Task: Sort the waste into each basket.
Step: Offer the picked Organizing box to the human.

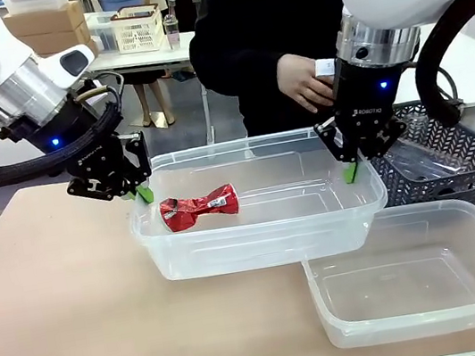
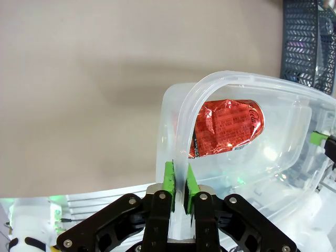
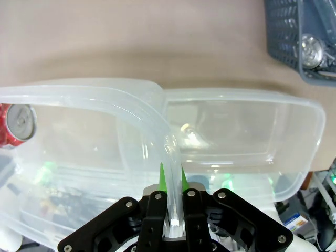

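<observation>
I have both arms on the big clear tub (image 1: 264, 228) at the middle of the worktop (image 1: 59, 306). My left gripper (image 1: 138, 192) is at the tub's left end, and in its wrist view the green fingers (image 2: 169, 182) are closed down on the rounded rim, one pad on each side of the wall. My right gripper (image 1: 351, 169) is at the tub's right end; its wrist view shows the fingers (image 3: 163, 178) pinched on the rim there in the same way. Whether the tub is off the worktop I cannot tell. Inside it, toward the left end, lies one crushed red can (image 1: 199, 207), on its side, with its silver top showing at the edge of the right wrist view. A second clear tub (image 1: 427, 292) sits just in front and to the right, its far left corner tucked under the first tub's right end. The dark woven basket (image 1: 453, 166) stands at the far right, just beside the right gripper, with a clear bottle (image 1: 424, 159) lying in it. A person's hand (image 1: 304, 82) hangs behind the right arm at the far side.
</observation>
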{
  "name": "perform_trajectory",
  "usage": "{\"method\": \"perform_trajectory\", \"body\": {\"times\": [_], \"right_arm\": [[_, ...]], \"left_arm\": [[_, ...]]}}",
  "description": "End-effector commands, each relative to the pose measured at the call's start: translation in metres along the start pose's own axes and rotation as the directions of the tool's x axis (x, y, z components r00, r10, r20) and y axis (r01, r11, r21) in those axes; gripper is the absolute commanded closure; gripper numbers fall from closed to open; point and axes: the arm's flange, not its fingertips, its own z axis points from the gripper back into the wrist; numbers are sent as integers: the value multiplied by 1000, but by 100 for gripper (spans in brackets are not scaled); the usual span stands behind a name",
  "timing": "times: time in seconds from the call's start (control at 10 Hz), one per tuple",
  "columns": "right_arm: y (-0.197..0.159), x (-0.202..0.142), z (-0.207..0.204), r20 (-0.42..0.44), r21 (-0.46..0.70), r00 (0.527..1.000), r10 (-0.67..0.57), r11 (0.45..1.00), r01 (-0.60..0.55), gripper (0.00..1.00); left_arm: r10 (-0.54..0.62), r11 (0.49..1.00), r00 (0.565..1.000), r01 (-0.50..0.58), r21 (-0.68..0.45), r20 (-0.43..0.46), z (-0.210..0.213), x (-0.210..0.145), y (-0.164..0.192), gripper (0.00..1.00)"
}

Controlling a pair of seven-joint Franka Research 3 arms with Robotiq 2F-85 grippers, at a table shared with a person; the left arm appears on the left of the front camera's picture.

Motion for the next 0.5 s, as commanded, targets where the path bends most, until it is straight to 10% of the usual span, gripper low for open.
{"method": "perform_trajectory", "body": {"times": [0.0, 0.4], "right_arm": [[1, 1, 3, -11, -12, 1000, 7, 1000, -7, 96], [1, 1, 3, -11, -12, 1000, 7, 1000, -7, 96]], "left_arm": [[6, 1000, 1000, -6, -19, 15, 4, 0, 0, 92], [6, 1000, 1000, -6, -19, 15, 4, 0, 0, 92]]}}
